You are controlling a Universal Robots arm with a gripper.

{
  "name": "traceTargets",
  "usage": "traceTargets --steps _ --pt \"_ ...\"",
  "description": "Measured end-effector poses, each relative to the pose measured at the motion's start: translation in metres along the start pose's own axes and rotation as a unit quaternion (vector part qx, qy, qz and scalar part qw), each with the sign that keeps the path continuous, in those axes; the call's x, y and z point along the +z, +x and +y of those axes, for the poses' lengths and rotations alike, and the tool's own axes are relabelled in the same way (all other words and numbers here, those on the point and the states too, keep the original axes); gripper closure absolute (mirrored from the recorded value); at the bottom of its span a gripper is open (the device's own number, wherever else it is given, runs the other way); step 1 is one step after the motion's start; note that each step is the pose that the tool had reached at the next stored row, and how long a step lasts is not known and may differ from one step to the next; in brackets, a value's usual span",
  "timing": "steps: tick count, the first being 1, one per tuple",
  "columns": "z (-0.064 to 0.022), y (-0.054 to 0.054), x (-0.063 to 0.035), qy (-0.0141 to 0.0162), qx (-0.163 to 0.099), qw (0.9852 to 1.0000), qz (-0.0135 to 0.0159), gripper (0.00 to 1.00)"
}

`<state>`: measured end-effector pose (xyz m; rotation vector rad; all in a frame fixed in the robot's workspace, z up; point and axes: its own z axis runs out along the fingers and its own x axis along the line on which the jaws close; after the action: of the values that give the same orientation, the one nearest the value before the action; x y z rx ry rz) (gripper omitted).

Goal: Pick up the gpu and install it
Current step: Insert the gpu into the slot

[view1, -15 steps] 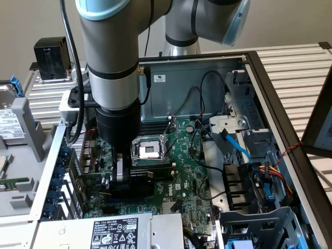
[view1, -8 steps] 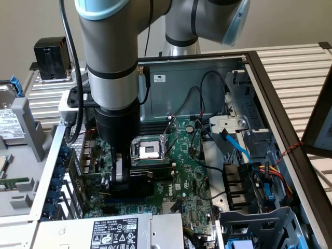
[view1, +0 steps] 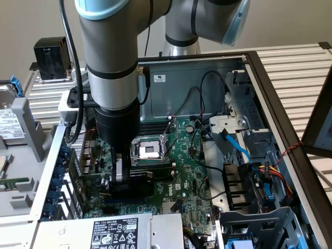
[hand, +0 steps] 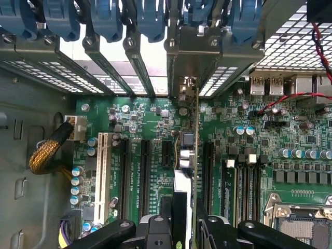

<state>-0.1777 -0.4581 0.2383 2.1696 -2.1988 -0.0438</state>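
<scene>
Here I have the gripper (view1: 123, 179) down inside the case (view1: 270, 98), clamped on the gpu (view1: 142, 176), which stands on edge over the motherboard (view1: 181, 166) beside the CPU socket (view1: 149, 149). On the wrist view the gpu (hand: 184, 155) runs edge-on among the expansion slots (hand: 136, 176), its bracket (hand: 189, 59) up at the rear slot covers (hand: 106, 52).

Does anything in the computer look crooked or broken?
Nothing stands out. The gpu stands upright in the hand, edge-on over the motherboard and parallel to its slots. No bent or broken parts show.
</scene>
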Motion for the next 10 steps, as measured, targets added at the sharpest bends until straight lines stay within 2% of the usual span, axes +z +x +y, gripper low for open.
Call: traceTargets --steps 10 --pt "-0.0002 0.0 0.0016 -0.0017 -0.001 1.0 0.0002 0.73"
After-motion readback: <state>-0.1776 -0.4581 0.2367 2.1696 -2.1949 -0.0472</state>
